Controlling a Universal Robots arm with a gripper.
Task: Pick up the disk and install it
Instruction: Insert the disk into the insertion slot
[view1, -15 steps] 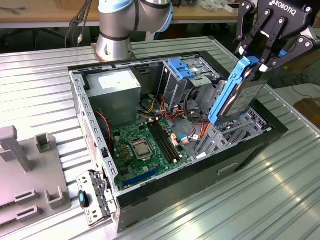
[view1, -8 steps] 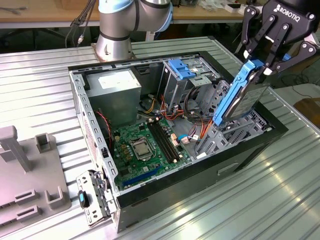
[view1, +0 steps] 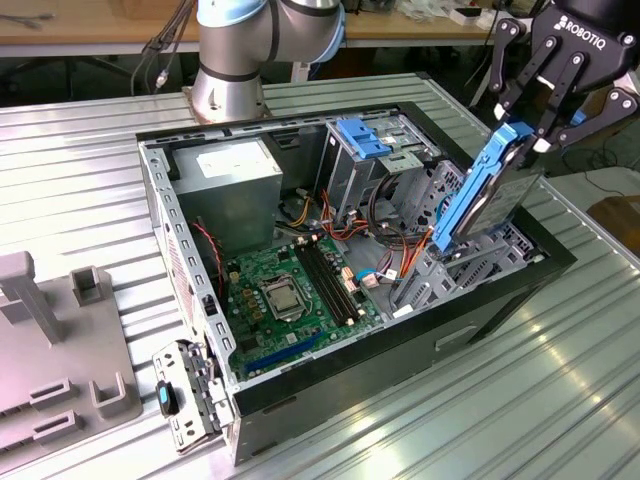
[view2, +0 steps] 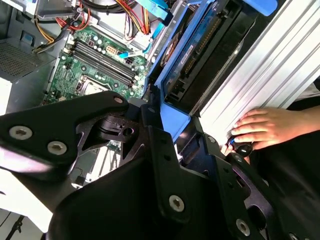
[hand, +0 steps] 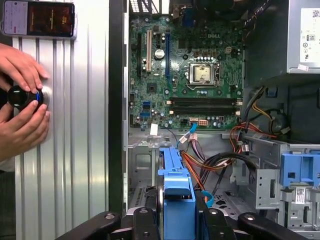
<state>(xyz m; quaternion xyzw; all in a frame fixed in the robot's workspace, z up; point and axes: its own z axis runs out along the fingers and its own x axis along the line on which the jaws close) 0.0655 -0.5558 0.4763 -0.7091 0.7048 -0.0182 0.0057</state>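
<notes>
The disk (view1: 488, 195), a grey drive in a bright blue carrier, hangs tilted over the drive cage (view1: 470, 265) at the exterior view's right end of the open computer case (view1: 190, 260). My gripper (view1: 528, 138) is shut on its upper end, with black fingers (view1: 565, 85) on either side. In the first wrist view the blue carrier (hand: 176, 185) sits between the fingers of the gripper (hand: 177, 220), above the cage and cables. In the second wrist view the disk (view2: 200, 55) runs away from the gripper (view2: 167, 122) toward the case's side wall.
Inside the case lie the green motherboard (view1: 290, 290), a grey power supply (view1: 235, 180) and a light-blue latch plate (view1: 362, 137). A person's hands (hand: 20, 100) rest on a black knob (hand: 22, 96) beside a phone (hand: 39, 19). A grey fixture (view1: 60, 340) stands at the exterior view's left.
</notes>
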